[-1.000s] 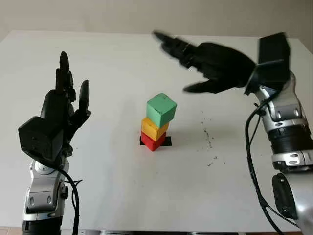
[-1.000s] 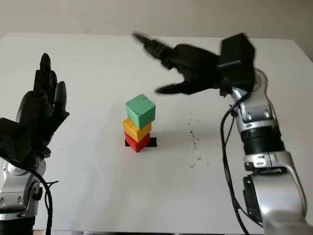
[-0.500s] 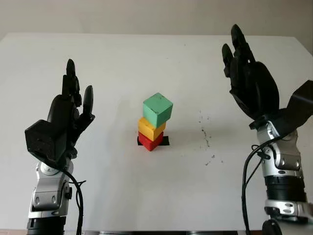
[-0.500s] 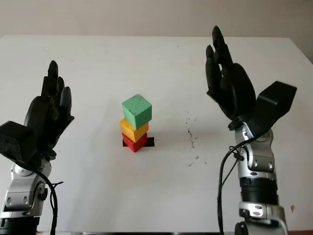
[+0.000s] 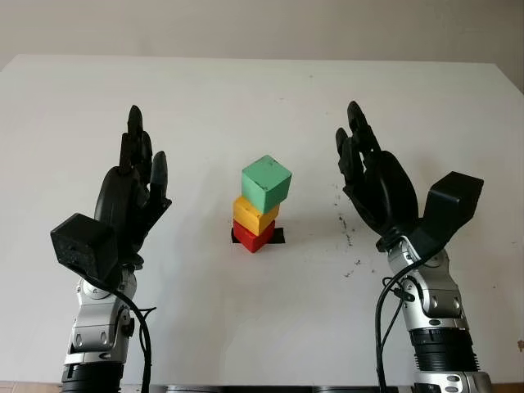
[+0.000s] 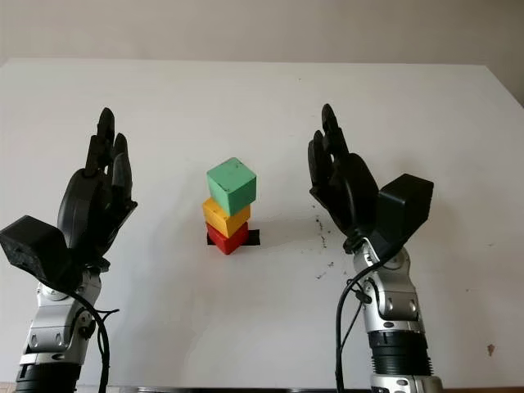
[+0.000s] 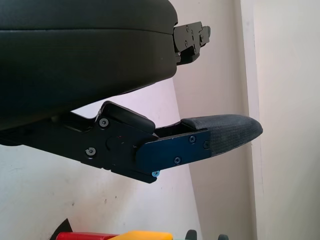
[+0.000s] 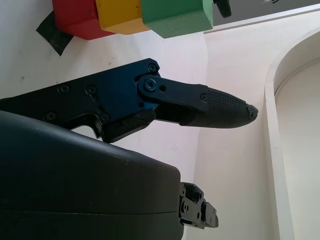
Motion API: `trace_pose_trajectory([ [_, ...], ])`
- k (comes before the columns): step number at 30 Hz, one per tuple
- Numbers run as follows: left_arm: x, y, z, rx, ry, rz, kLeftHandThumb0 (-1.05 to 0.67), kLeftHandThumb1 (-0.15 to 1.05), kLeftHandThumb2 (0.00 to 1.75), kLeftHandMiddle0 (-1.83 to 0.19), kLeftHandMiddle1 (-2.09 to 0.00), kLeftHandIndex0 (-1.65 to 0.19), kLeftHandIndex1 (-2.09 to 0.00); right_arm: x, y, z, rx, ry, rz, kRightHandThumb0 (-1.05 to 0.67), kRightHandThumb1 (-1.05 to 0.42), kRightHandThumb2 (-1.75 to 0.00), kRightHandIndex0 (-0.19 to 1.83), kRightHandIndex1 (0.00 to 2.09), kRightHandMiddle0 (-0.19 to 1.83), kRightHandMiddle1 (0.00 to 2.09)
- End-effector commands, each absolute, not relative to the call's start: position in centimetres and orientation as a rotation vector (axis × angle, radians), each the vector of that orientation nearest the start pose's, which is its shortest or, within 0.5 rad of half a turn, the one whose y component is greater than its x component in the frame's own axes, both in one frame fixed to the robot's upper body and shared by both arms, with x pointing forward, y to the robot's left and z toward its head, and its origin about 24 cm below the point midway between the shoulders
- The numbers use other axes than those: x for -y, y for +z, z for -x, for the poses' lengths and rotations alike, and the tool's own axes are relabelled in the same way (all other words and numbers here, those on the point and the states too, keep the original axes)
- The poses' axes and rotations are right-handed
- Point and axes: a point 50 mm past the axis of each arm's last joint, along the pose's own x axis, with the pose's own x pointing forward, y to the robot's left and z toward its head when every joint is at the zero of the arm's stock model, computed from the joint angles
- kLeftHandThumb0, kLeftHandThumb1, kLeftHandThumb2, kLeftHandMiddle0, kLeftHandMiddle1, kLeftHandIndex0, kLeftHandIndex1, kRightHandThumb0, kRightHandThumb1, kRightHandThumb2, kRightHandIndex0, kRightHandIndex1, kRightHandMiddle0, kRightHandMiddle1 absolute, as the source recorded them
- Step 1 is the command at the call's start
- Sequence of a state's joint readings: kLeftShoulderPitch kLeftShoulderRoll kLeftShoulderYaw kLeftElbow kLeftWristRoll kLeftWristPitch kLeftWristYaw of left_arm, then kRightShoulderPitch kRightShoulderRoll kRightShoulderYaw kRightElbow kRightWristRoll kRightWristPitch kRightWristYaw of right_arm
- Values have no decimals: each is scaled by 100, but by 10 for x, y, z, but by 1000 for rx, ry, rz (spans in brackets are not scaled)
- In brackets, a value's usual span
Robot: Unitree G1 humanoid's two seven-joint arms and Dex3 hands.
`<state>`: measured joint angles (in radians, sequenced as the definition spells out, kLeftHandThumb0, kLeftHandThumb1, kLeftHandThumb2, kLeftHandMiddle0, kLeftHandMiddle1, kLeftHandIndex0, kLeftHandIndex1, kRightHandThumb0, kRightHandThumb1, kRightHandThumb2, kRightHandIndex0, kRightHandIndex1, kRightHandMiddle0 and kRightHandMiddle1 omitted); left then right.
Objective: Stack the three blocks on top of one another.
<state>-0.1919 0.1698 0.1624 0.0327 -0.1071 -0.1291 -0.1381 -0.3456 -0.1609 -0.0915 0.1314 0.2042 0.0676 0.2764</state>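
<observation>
Three blocks stand stacked at the middle of the white surface: a red block at the bottom, a yellow block on it, and a larger green block on top. Each is turned corner-forward; the green one overhangs the yellow slightly.

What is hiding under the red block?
A black patch on the white table pokes out from under the red block. How far it runs underneath is covered. The yellow block and green block sit above.
</observation>
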Motion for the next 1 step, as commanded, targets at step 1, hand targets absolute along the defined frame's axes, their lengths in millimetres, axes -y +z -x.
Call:
trace_pose_trajectory([
  [1,-199,102,-283,299,-25,-64,-81,105,64,19,0,19,-4,165,110,-317,169,269,-48,-75,-105,-65,-19,0,-19,0],
])
